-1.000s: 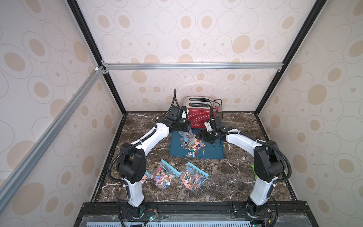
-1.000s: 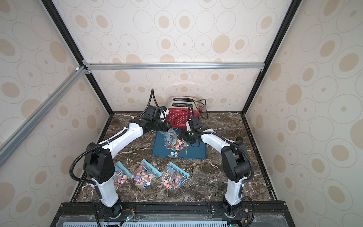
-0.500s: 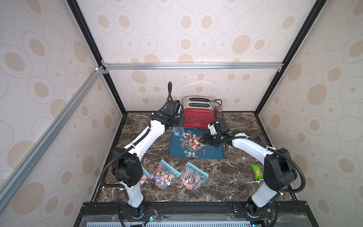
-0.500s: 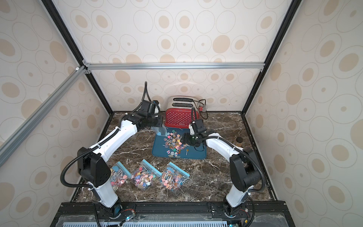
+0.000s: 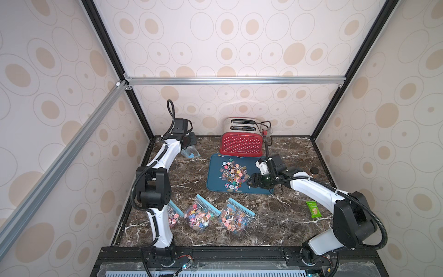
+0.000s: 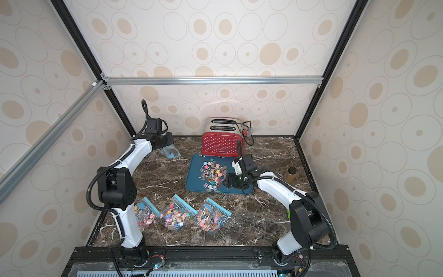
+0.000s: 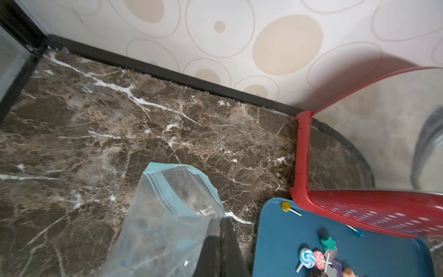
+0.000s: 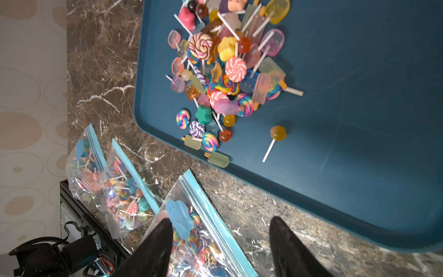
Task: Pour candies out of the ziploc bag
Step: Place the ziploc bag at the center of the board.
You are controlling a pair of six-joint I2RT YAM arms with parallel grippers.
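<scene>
Candies [image 8: 223, 72] heaped on tray [image 8: 359, 120] | left gripper [image 7: 221, 225] pinches empty bag [image 7: 167, 211] aside, off the pile | right gripper [image 8: 220, 220] wide, free for full bags [image 8: 129, 191]

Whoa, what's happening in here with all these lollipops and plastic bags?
Two robot arms are emptying candy out of ziploc bags. A pile of candies lies on the blue tray in front of a red toaster. The left arm's jaws are shut on a ziploc bag that looks empty, held off the tray near the back wall. The right arm's jaws are open and hold nothing, over the tray beside the pile. Three full bags lie on the marble table nearer the front.
</scene>
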